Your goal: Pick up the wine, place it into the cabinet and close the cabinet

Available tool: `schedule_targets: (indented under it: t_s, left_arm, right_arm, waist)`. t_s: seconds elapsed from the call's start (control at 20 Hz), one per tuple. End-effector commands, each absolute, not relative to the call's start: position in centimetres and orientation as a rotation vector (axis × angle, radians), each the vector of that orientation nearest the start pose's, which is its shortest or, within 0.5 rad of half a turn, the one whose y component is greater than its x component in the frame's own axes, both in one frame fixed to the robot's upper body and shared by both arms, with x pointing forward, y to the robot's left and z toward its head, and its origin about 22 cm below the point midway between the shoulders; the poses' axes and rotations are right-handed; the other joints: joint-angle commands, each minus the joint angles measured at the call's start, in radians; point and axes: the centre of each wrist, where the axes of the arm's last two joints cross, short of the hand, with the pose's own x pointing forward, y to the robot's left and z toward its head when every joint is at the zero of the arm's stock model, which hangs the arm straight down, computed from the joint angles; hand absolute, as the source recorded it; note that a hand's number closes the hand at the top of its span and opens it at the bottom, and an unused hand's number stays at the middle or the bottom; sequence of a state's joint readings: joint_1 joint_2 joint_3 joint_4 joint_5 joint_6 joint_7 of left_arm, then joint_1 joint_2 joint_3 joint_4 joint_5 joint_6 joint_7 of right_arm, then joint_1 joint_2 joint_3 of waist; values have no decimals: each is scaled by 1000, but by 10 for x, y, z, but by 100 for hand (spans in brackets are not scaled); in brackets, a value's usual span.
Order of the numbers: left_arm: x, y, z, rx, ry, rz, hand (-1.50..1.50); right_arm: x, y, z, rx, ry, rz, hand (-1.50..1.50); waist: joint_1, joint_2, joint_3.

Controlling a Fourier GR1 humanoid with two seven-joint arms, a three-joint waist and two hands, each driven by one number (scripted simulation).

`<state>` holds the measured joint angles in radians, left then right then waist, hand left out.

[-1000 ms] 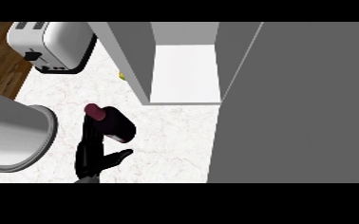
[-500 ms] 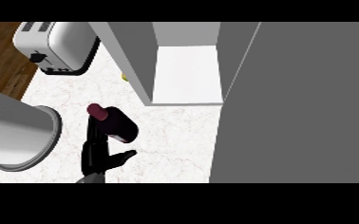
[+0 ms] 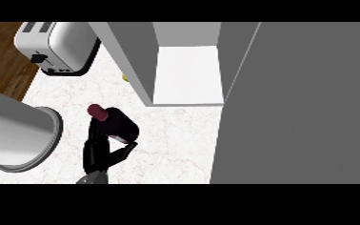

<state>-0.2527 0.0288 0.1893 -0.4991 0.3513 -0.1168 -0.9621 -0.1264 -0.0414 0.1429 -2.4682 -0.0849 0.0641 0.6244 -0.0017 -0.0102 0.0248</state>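
The wine bottle [image 3: 116, 125] is dark, with a maroon cap pointing up-left. It is over the white marble counter [image 3: 175, 133], just below and left of the open cabinet. My left hand [image 3: 98, 151] comes in from the lower edge and is shut on the bottle. Its fingers run up the bottle's left side and its thumb curls under the right. The hand leaves the bottle's base in view. The cabinet's white shelf [image 3: 187, 76] lies open ahead to the right. Its grey door [image 3: 288, 105] stands swung out and fills the right side. My right hand does not show.
A silver toaster [image 3: 60, 45] stands at the back left near the wooden floor edge. A large grey round vessel [image 3: 21, 136] sits at the left. A small yellow item [image 3: 125, 77] peeks out beside the cabinet's left wall [image 3: 134, 57].
The thumb has drawn in closer under the bottle. Hand and bottle have stayed in place.
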Motion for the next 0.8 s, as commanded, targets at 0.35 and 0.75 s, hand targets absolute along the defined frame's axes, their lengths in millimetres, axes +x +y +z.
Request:
schedule_targets:
  t_s: [0.35, 0.75]
  left_arm:
    - [249, 227, -171, -126, -1692, 547, 150]
    - [236, 288, -162, -225, -1622, 478, 150]
  right_arm:
    - [152, -200, 211, 293, -1957, 246, -150]
    - [146, -213, 205, 241, -1958, 237, -150]
  waist:
    - [-12, 15, -26]
    - [2, 9, -25]
